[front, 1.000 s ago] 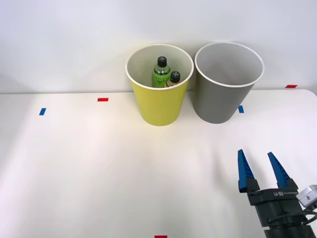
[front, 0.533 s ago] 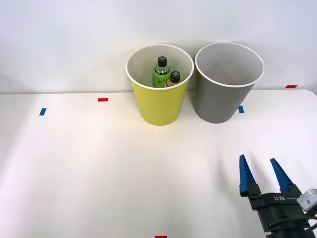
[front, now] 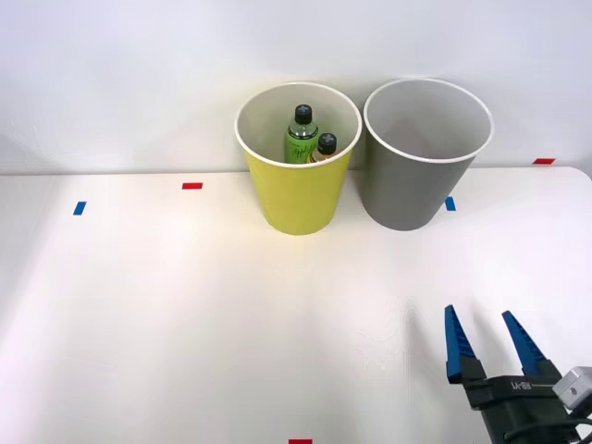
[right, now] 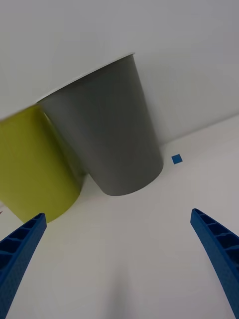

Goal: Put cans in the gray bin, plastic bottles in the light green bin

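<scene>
White worktop [front: 185, 314] stretches bare near its front edge, where the right gripper [front: 487, 339] hovers with fingers spread wide, holding nothing. Toward the back edge, both plastic bottles [front: 302, 136] stand inside the light green bin [front: 296, 199]; the gray bin [front: 407, 190] just beside it looks empty, so sorting seems nearly complete.

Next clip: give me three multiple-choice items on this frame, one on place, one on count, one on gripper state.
1. The bottles are where?
A. in the gray bin
B. in the light green bin
C. on the table

2. How many bottles show?
A. one
B. two
C. four

3. The right gripper is
A. open, holding nothing
B. shut on a bottle
C. inside a bin

Key: 1 B, black caps rise inside the light green bin, beside the gray bin. 2 B, two caps. 3 A, the right gripper has its fingers apart over the table.
</scene>
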You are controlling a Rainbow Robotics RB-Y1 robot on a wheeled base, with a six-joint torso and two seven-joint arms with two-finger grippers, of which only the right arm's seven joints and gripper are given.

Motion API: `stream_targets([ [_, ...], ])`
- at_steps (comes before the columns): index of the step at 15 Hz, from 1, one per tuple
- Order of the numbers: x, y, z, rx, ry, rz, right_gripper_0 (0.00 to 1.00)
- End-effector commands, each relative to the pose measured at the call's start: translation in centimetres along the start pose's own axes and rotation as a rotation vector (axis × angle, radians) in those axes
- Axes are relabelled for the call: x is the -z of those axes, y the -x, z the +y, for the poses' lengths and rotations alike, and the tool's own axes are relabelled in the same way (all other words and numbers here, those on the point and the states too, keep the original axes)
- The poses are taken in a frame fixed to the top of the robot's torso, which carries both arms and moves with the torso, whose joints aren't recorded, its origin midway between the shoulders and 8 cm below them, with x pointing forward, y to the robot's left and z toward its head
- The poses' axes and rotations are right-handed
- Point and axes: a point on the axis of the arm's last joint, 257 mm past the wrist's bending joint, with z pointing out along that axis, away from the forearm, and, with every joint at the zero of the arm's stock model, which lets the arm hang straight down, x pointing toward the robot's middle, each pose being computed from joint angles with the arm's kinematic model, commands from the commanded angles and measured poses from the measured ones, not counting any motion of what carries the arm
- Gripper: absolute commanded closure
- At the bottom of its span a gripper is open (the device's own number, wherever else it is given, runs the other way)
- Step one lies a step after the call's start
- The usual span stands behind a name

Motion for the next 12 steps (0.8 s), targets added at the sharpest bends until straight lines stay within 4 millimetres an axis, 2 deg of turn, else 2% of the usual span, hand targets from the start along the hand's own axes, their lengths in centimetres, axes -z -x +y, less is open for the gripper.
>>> stream_targets([
  [1, 0.8, -2.0, -0.7, -0.014, 0.017, -0.010, 0.00],
  [3, 1.4, -2.9, -0.3, -0.011, 0.060, -0.029, 0.00],
  [6, 2.9, -3.2, 1.2, 0.043, 0.100, -0.032, 0.00],
  [12, 6.0, -3.5, 2.9, 0.097, 0.122, -0.042, 0.00],
])
